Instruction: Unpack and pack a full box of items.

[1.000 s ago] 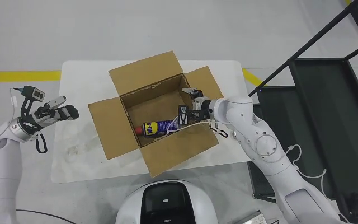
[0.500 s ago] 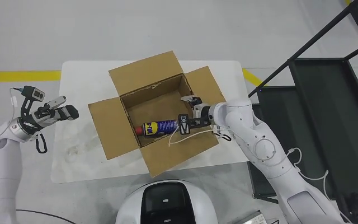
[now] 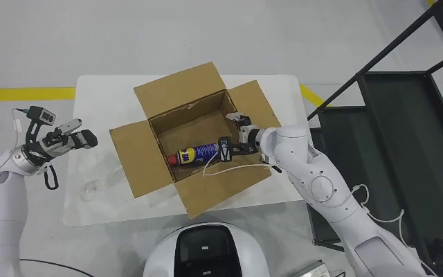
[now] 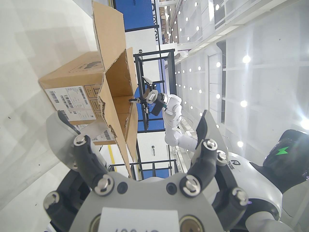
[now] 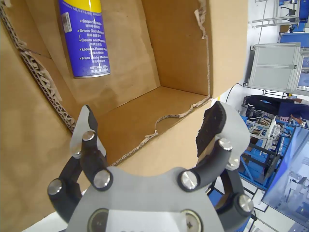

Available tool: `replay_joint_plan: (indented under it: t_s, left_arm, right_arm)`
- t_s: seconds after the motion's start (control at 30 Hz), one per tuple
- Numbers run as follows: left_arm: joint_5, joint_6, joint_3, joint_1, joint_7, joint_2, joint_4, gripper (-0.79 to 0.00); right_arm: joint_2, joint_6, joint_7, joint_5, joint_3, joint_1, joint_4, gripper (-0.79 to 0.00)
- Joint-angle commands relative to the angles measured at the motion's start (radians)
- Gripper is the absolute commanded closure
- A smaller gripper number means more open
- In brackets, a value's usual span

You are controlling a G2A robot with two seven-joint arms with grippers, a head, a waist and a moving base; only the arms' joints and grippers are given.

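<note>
Right claw (image 3: 232, 131) hangs above the rim of the open cardboard box (image 3: 180, 90), close to the wall on the robot's right, its fingers spread wide with nothing between them. In its own wrist view the right claw (image 5: 149, 121) sits over the torn top edge of a box wall (image 5: 173, 37), and a blue and yellow spray can (image 5: 82, 25) lies on the box floor beyond the fingertips, apart from them. From above, the spray can (image 3: 197, 154) lies on its side against the near wall of the box. All four flaps are folded outward, and the box stands on the white bench (image 3: 104, 104). Left claw (image 3: 79, 135) hovers off the bench's left edge, well apart from the box, also spread and empty (image 4: 132, 121).
</note>
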Motion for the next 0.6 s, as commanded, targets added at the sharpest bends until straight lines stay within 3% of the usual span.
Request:
replay_joint_plan:
  t_s: [0.0, 0.27, 0.57]
  left_arm:
    - [0.0, 0.0, 0.0, 0.0, 0.0, 0.0, 0.0, -0.785]
    - [0.0, 0.0, 0.0, 0.0, 0.0, 0.0, 0.0, -0.785]
    - [0.0, 0.0, 0.0, 0.0, 0.0, 0.0, 0.0, -0.785]
  right_arm:
    - [-0.005, 0.012, -0.008, -0.012, -0.028, 0.013, 0.034, -0.785]
    - [-0.016, 0.086, -0.019, 0.004, -0.046, 0.032, 0.053, -0.785]
    - [-0.019, -0.015, -0.017, -0.077, -0.105, 0.076, 0.071, -0.785]
